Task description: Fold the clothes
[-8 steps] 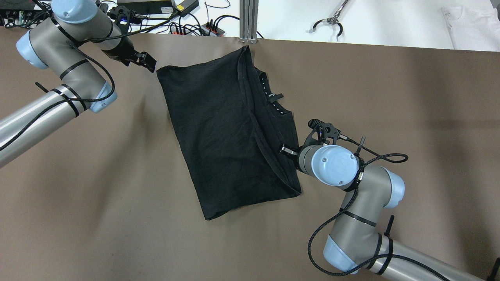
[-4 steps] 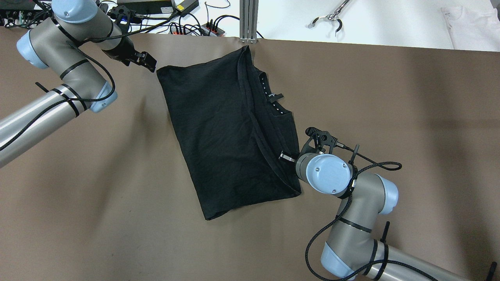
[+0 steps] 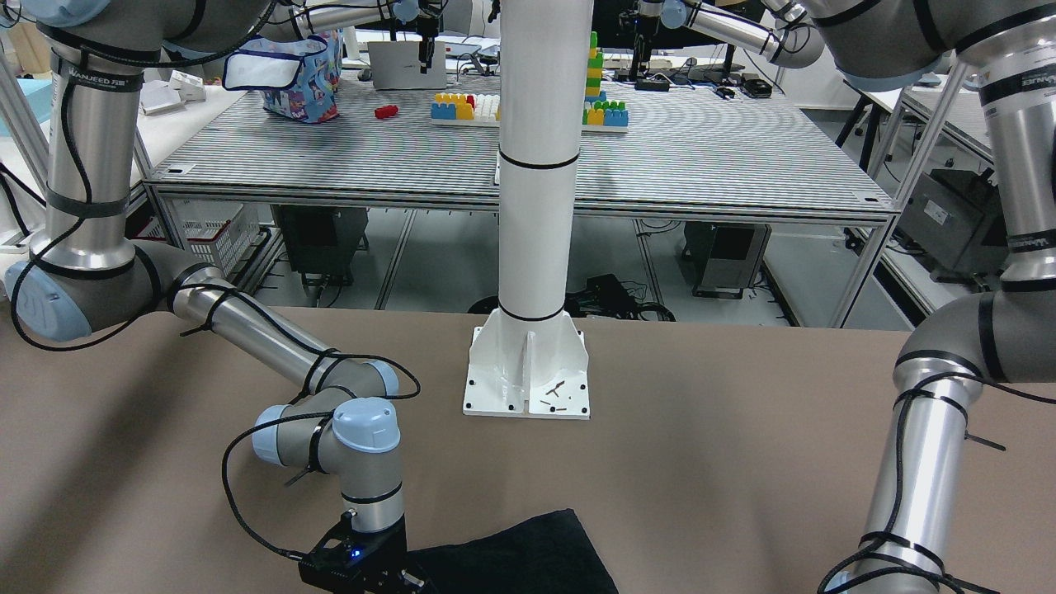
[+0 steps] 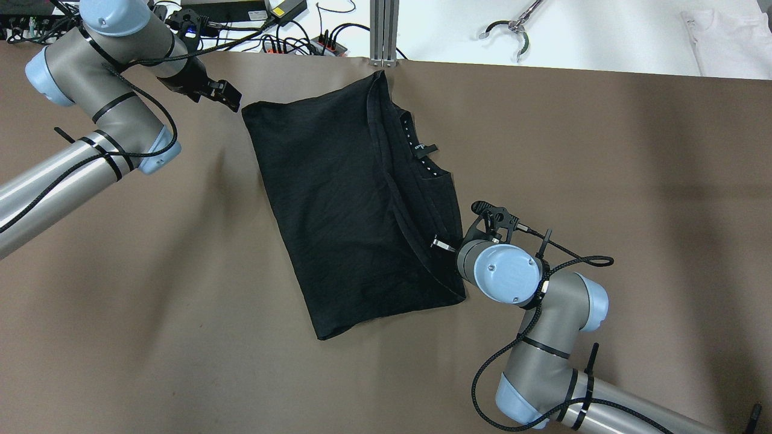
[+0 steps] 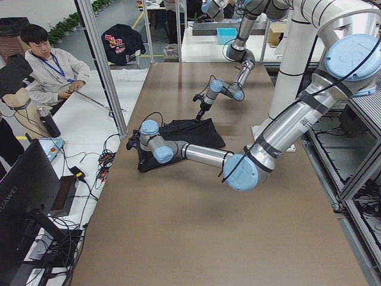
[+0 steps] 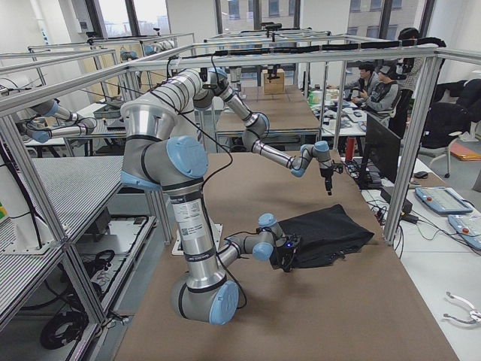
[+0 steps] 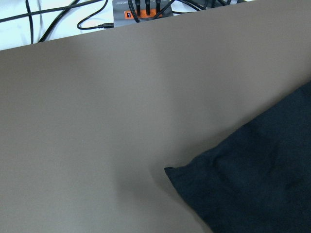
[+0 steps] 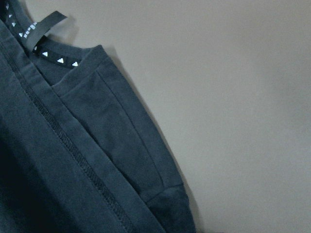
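The garment [image 4: 356,211] lies flat and skewed in the middle of the bench [image 4: 603,181], with one corner reaching the far edge. Only the overhead view takes in its whole outline: a folded layer with a hem running diagonally, and a strip of the under layer showing along its right side.

The left claw [image 4: 228,96] sits just beside the garment's far-left corner. It hovers above the table, not touching the cloth, but I cannot tell how its jaws stand. The left wrist view shows no fingers, only that corner lying flat and a power strip [image 7: 141,8] past the far edge.

The right claw [image 3: 375,569] points down at the garment's right edge, close to its near-right corner. From overhead the wrist hides it, and the front view cuts off its tips, so I cannot tell its state. The right wrist view best shows the stitched hem, the neck tape with white triangles and a small loop.

The front view adds the pillar [image 3: 536,206] at the robot's edge, and the left side view a seated person [image 5: 50,71].
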Motion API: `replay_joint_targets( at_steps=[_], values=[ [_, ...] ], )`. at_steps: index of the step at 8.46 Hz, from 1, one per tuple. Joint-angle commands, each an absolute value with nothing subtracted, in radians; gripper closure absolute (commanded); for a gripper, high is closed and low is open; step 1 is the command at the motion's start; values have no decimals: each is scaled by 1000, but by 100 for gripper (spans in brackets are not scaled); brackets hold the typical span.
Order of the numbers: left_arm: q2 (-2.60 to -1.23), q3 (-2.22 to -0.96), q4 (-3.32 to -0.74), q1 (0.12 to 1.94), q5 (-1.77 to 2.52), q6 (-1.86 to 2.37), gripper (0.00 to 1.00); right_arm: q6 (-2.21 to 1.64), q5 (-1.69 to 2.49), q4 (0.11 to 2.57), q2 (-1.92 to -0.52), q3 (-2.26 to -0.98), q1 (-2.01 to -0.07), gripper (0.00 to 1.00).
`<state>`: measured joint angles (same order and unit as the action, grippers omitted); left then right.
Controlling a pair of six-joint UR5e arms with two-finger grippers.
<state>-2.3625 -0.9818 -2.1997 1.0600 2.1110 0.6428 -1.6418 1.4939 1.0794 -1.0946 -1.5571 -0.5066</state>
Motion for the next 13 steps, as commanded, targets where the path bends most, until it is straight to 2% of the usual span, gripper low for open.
replay_joint_targets(
  at_steps=[1, 5, 6, 11, 12, 13],
  values=[
    [-2362, -982, -2200, 1060, 2111, 643, 0, -1651, 1497, 1063, -1086, -1568, -506, 100],
    [-2362, -982, -2200, 1060, 2111, 656, 0, -1649, 1505, 1077, -1167, -1713, -491, 100],
    [-2362, -982, -2201, 1058, 2112, 657, 0, -1652, 1491, 1081, -1181, -1736, -421, 100],
    [-2364, -982, -2200, 1054, 2111, 661, 0, -1707, 1417, 1135, -1180, -1782, -318, 100],
    [-2364, -982, -2200, 1052, 2112, 664, 0, -1700, 1416, 1135, -1180, -1784, -318, 84],
    [-2364, -982, -2200, 1052, 2112, 664, 0, -1668, 1417, 1138, -1186, -1792, -328, 8]
  ],
)
